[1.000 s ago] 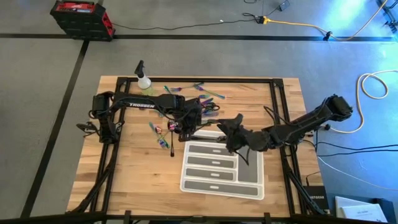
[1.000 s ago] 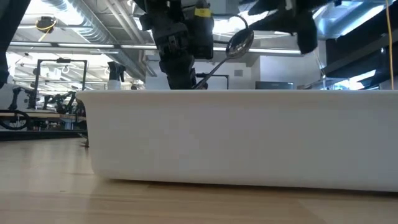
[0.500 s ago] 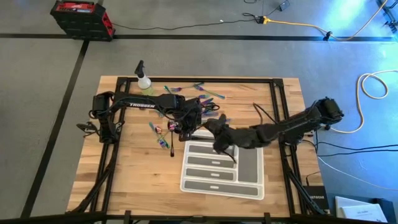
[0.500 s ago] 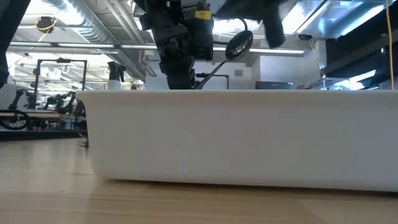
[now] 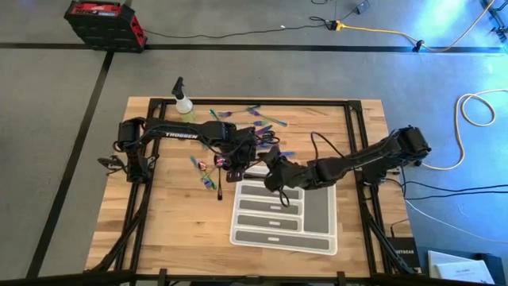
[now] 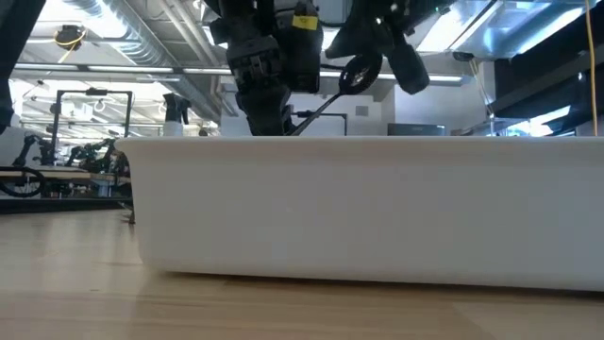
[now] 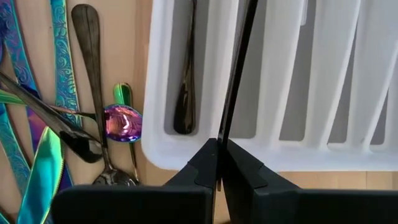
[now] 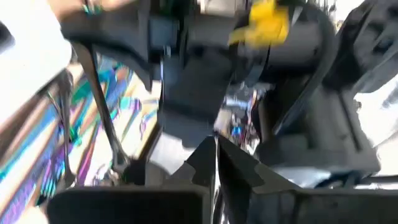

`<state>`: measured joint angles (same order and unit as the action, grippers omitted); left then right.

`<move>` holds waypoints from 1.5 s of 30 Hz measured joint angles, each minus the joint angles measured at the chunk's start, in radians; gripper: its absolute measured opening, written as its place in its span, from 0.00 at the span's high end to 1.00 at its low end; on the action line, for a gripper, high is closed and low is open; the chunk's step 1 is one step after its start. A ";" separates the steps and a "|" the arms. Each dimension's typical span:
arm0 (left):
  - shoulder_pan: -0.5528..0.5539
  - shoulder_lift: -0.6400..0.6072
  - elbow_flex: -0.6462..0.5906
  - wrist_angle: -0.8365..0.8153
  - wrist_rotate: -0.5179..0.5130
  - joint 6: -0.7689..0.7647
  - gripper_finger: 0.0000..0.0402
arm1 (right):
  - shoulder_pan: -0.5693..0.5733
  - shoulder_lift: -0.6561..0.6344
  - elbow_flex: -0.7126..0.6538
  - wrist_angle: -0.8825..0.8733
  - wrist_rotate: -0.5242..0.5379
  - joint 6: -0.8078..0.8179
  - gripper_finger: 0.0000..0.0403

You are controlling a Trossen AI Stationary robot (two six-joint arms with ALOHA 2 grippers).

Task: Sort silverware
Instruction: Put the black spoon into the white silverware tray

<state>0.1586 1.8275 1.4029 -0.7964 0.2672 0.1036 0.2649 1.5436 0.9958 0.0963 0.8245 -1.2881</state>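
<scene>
A dark spoon [image 6: 316,109] slants up from my left gripper [image 7: 217,146], which is shut on its handle above the white tray's far edge [image 5: 252,178]. The spoon's bowl [image 6: 359,73] is its high end. My right gripper [image 5: 268,176] reaches in from the table's right, shut at that bowl. Another dark spoon [image 7: 185,81] lies in a tray compartment. Rainbow silverware [image 7: 37,124] and a further dark spoon [image 7: 90,74] lie on the wood beside the tray. My left gripper pinches the spoon's slim handle [image 7: 221,127] between its two fingers, coming from above and slanting down. The handle runs on past the fingertips over the tray, lifted clear. My right gripper is shut on the upper rim of the bowl [image 6: 366,60], coming nearly level from the table's right. The gripper's own body hides the exact place of contact.
The white compartment tray [image 5: 317,238] fills the near middle of the table; its wall [image 6: 359,208] blocks most of the low view. More rainbow silverware [image 5: 266,119] lies scattered at the far side and left of the tray [image 5: 205,171]. A spray bottle [image 5: 184,103] stands far left.
My right gripper has travelled toward the table's left, over the tray's far end, up to the raised spoon bowl beside my left gripper. It has rolled on the way and shut there. The spoon stays lifted in my left gripper.
</scene>
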 joint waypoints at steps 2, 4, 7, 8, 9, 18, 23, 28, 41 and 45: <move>-0.002 0.000 0.000 -0.003 0.000 -0.001 1.00 | 0.000 0.000 0.000 0.005 0.029 0.000 1.00; -0.003 0.000 0.000 -0.006 0.001 0.000 1.00 | 0.001 0.000 0.001 0.008 0.048 0.000 1.00; -0.004 0.000 0.000 -0.007 0.001 0.001 1.00 | 0.001 0.000 0.001 -0.005 0.074 -0.001 1.00; -0.004 0.000 0.000 -0.008 0.002 0.001 1.00 | 0.001 0.000 0.001 -0.020 0.074 0.000 1.00; -0.004 0.000 0.000 -0.010 0.002 0.001 1.00 | 0.001 0.000 0.001 -0.034 0.074 0.001 1.00; -0.004 0.000 0.000 -0.008 0.002 0.008 1.00 | 0.003 0.000 0.002 -0.183 0.074 0.129 1.00; -0.002 0.000 0.000 -0.008 0.002 0.009 1.00 | 0.004 0.000 0.002 -0.245 0.074 0.193 1.00; -0.002 0.001 0.000 -0.016 0.002 0.011 1.00 | 0.004 0.000 0.001 -0.289 0.071 0.211 1.00; 0.008 0.000 0.000 -0.023 -0.016 0.017 1.00 | 0.004 0.000 0.001 -0.419 -0.006 0.391 1.00; 0.008 0.000 0.000 -0.023 -0.016 0.021 1.00 | 0.004 -0.001 0.001 -0.433 -0.005 0.432 1.00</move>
<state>0.1661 1.8278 1.4025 -0.8196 0.2516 0.1250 0.2687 1.5429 0.9970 -0.3369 0.8193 -0.8559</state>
